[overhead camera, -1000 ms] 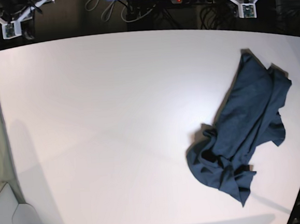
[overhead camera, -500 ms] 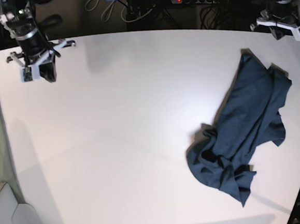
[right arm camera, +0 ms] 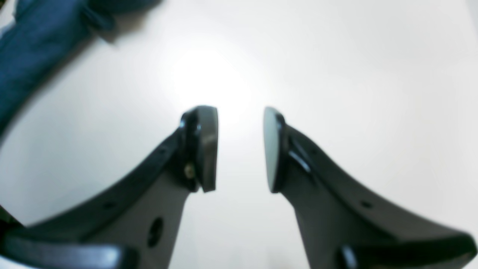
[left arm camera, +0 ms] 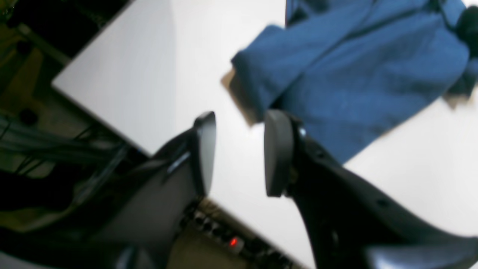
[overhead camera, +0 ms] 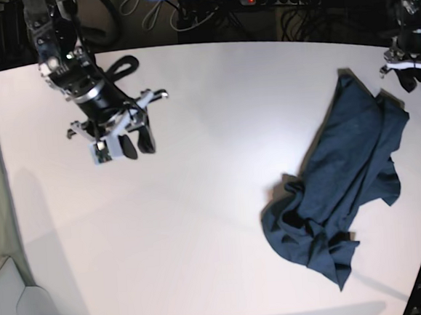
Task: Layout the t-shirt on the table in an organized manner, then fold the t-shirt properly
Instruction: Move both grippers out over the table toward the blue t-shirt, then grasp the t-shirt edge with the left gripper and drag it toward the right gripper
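The t-shirt [overhead camera: 348,194] is bunched up at 4 o'clock on the worktop [overhead camera: 208,128]. Both the left end effector [left arm camera: 239,153] and right end effector [right arm camera: 240,149] are part-open and empty, probably lining up for corner grabs.

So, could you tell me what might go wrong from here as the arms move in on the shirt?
1. The t-shirt is crumpled, with layers bunched at its near end, so a pinch may catch several layers and drag it instead of spreading it.
2. It lies close to the table edge; a pull that way might slide it off.
3. The right hand is far away, so the left hand may act alone.
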